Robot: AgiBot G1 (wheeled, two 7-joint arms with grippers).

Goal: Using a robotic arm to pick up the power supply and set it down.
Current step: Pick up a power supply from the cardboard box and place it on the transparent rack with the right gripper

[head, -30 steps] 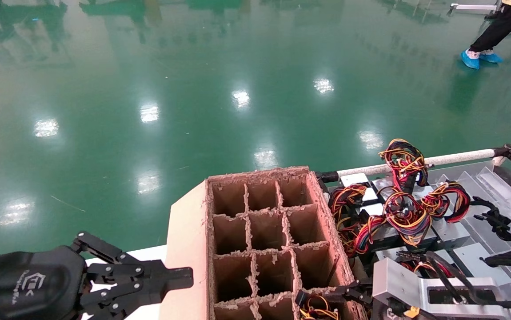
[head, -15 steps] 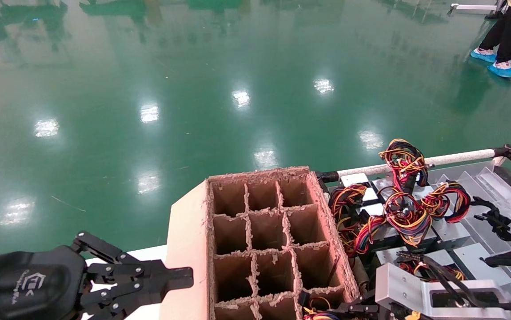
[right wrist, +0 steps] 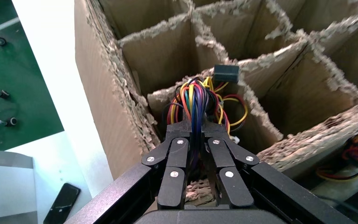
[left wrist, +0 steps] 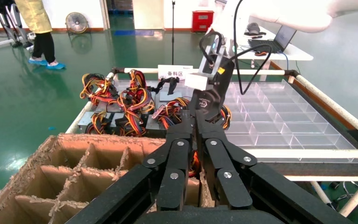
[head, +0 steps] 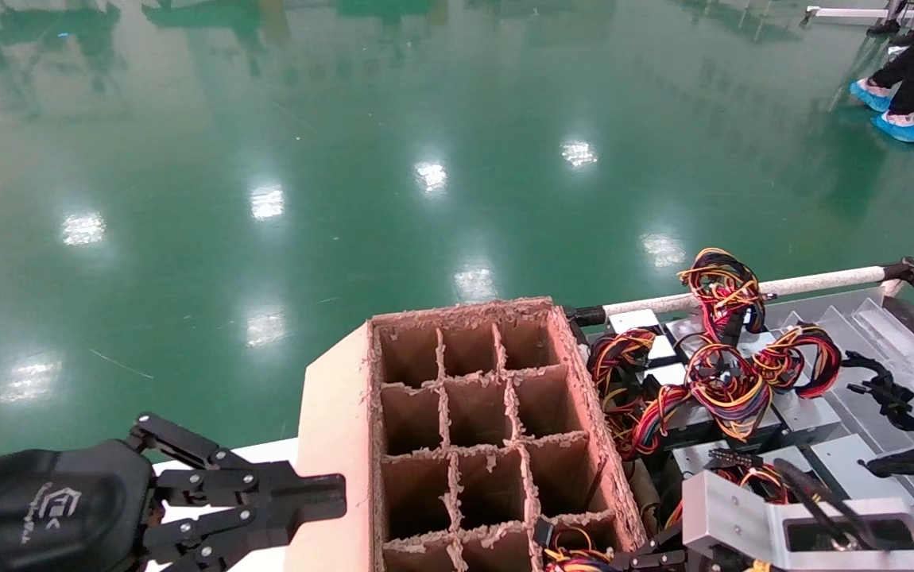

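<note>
Head view, left gripper (head: 330, 500): parked low beside the cardboard divider box (head: 497, 445), fingers pressed together, holding nothing.
Head view, right gripper (head: 632, 560): low at the box's near right corner, mostly cut off.
Left wrist view: left gripper (left wrist: 196, 122) level above the box (left wrist: 65, 177), tips meeting.
Right wrist view: right gripper (right wrist: 195, 128) points down over a box cell, fingers pinching the power supply's cable bundle (right wrist: 196, 100); the wires hang into that cell.

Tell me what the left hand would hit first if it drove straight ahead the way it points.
Probably the right arm: the left hand points at it over the top of the cardboard divider box, with a gap between.
</note>
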